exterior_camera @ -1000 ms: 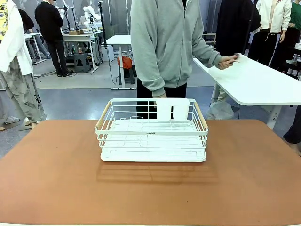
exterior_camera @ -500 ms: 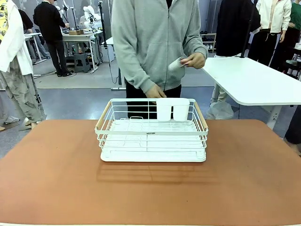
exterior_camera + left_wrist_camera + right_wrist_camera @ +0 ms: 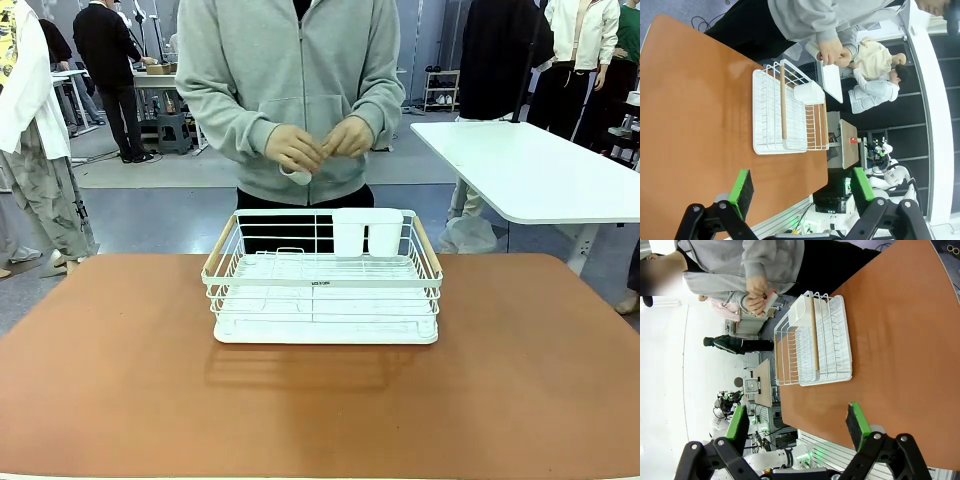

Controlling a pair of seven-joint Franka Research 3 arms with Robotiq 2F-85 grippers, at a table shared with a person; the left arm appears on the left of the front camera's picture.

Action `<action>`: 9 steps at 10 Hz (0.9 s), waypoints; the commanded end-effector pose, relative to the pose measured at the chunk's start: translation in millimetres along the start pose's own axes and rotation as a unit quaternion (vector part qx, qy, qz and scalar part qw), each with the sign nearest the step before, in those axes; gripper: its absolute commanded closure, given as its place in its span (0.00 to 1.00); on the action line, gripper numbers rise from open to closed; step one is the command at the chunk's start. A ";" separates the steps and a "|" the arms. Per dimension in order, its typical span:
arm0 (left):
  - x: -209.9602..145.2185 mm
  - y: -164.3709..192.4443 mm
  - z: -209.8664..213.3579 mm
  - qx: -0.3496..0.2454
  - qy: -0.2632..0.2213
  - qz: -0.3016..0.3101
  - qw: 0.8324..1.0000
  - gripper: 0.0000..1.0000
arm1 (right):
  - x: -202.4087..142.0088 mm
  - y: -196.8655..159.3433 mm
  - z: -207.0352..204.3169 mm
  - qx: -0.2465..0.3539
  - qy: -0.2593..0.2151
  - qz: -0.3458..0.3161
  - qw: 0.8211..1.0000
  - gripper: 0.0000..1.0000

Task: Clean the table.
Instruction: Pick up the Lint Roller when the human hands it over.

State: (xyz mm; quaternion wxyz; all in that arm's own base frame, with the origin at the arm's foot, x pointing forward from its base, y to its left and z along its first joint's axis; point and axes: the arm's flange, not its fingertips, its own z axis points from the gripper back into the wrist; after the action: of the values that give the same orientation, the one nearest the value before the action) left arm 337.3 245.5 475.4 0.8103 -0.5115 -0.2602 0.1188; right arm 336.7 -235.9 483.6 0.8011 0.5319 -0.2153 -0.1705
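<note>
The reddish-brown surface point(image 3: 110, 400) filled the lower half of the front view, from the left edge to the right. A white wire dish rack point(image 3: 322, 300) stood on it at centre frame, toward the far side, with a white cutlery holder point(image 3: 366, 232) at its back rail. Behind it the person's hands point(image 3: 295, 148) met at chest height around a small white object I couldn't identify.

My left tool point(image 3: 802, 186) sat at the bottom of its wrist view, jaws spread wide with nothing between the green pads. The right tool point(image 3: 796, 421) was the same.

I judged the surface itself rigid, matte and not slippery: something to wipe, not grip. The rack looked light and stiff but wide, so I'd have taken it by the wooden handles point(image 3: 220, 245) at its short ends, one per tool, since the thin wire could slip or bend.
</note>
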 end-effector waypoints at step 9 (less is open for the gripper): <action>-1.0 -0.8 2.6 -0.010 -0.001 -0.003 1.000 0.00 | 0.4 1.8 1.3 0.009 -0.001 0.005 1.000 0.00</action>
State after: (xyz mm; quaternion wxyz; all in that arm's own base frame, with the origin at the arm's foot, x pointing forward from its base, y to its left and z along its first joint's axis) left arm 337.3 245.5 475.4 0.8103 -0.5115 -0.2602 0.1188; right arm 336.7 -235.9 483.6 0.8010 0.5319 -0.2153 -0.1706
